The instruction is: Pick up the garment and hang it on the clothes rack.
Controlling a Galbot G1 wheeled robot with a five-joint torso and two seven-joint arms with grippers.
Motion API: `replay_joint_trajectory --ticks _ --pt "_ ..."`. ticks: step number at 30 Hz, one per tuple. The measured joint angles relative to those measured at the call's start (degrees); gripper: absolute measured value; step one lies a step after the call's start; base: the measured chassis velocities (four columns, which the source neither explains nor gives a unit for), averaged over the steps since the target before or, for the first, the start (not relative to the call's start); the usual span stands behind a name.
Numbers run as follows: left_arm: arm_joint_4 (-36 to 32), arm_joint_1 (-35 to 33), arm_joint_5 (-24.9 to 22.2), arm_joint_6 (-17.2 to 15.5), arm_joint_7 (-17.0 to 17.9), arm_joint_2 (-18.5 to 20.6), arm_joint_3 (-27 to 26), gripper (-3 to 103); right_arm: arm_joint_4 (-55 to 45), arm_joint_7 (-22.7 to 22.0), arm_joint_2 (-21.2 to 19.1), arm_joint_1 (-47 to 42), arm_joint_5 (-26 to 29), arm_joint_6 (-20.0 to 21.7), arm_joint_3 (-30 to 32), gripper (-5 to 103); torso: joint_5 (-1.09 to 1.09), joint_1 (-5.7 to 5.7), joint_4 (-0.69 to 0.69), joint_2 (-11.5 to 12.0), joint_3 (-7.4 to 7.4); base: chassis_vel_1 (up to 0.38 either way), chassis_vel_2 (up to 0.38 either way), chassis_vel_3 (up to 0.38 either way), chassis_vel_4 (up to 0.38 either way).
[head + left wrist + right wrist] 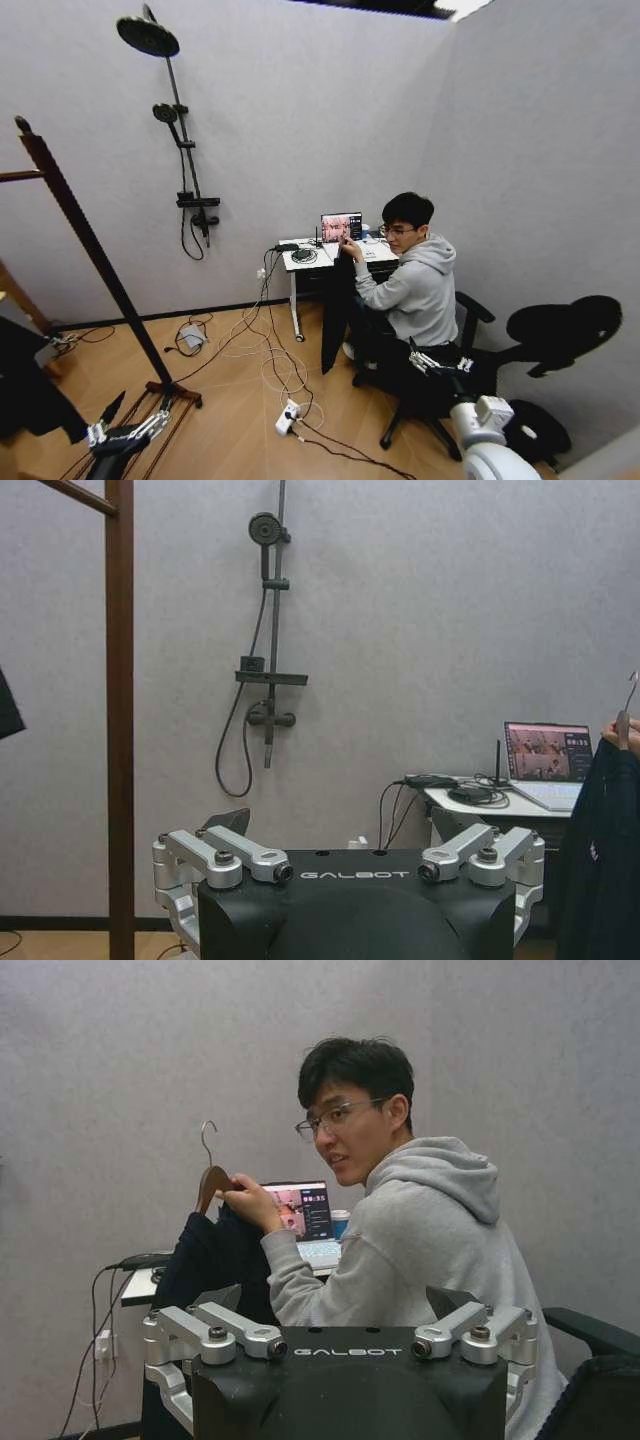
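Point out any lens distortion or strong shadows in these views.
Head view: wide-angle bending makes the clothes rack lean and the walls bow; no strong shadow falls on the right wall. Left wrist view: straight lines, the shower stand upright, soft even light. Right wrist view: flat light, a person's hand holding the garment on its hanger.

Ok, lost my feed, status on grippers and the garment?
Left gripper low by the clothes rack, right gripper low near the chair, both open, empty. Garment on its hanger, held up by a seated person's hand. Floor cables between.
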State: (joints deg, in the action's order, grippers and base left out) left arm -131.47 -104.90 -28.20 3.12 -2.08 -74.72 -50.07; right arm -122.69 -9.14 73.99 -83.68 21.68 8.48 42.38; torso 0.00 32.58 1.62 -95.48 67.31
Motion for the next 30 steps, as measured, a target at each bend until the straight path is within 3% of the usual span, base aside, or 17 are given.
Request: replay_joint_trajectory --ticks 21,30 --pt "0.00 0.00 0.00 0.00 0.00 0.00 0.00 100 -0.40 0.44 -1.01 1.37 2.49 1.05 -0.03 100 0.00 0.00 0.00 0.00 0.00 0.088 -0.047 -0.039 0.090" --pt "0.00 0.00 0.00 0.00 0.00 0.00 0.00 100 3.88 1.98 1.38 5.74 0.37 2.59 -1.03 100 0.00 0.00 -0.01 0.00 0.00 0.061 -0.065 -0.065 0.067"
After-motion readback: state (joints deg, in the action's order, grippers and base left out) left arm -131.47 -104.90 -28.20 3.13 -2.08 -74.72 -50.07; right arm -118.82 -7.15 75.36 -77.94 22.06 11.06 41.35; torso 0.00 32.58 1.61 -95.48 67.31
